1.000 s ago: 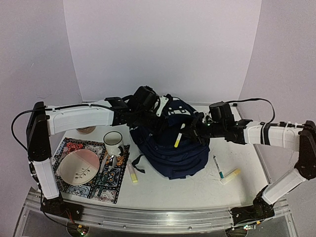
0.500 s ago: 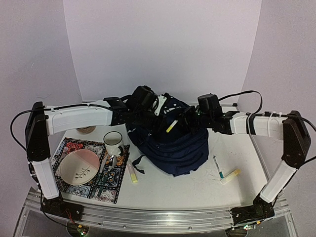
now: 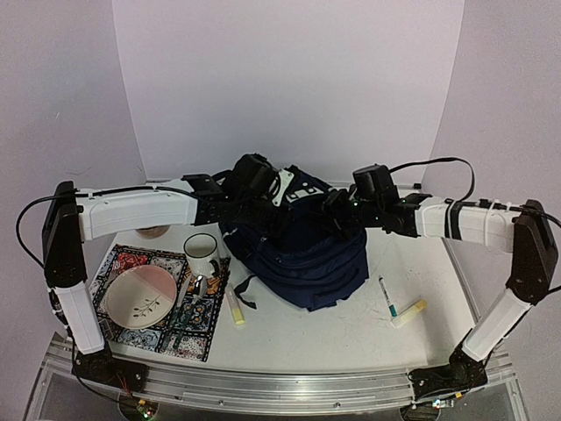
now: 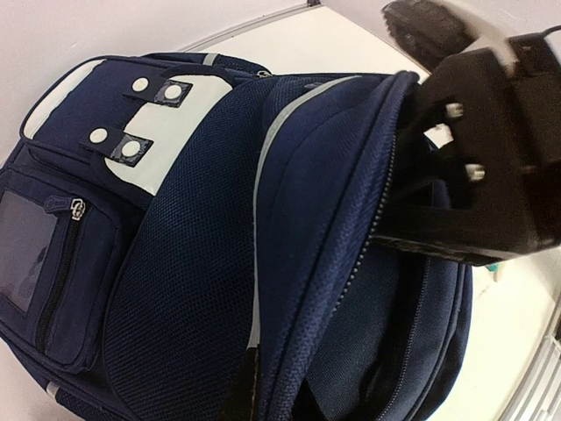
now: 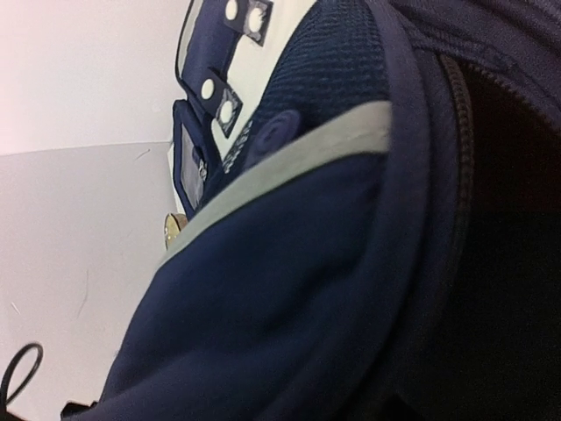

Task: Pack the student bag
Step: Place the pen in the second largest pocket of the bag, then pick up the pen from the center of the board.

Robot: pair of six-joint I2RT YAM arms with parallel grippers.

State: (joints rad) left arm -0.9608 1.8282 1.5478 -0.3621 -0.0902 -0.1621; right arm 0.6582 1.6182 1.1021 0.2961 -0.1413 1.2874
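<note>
The student bag (image 3: 307, 259), dark navy with white patches, lies mid-table with its main opening lifted. My left gripper (image 3: 266, 213) is at the bag's upper left, shut on the rim fabric of the opening (image 4: 298, 289) and holding it up. My right gripper (image 3: 338, 217) reaches into the opening from the right. Its black body (image 4: 478, 167) shows in the left wrist view, but its fingertips are hidden inside the bag. The right wrist view shows navy fabric (image 5: 280, 307) and a grey stripe, with no fingers and nothing held.
A white mug (image 3: 200, 250), a pink plate (image 3: 136, 296) and cutlery sit on a patterned mat (image 3: 197, 340) at front left. A yellow highlighter (image 3: 235, 309) lies beside the mat. A green pen (image 3: 387, 296) and another yellow highlighter (image 3: 408, 313) lie right of the bag.
My right gripper carried a yellow marker left into the bag's opening. The marker no longer shows. The left arm has held still.
</note>
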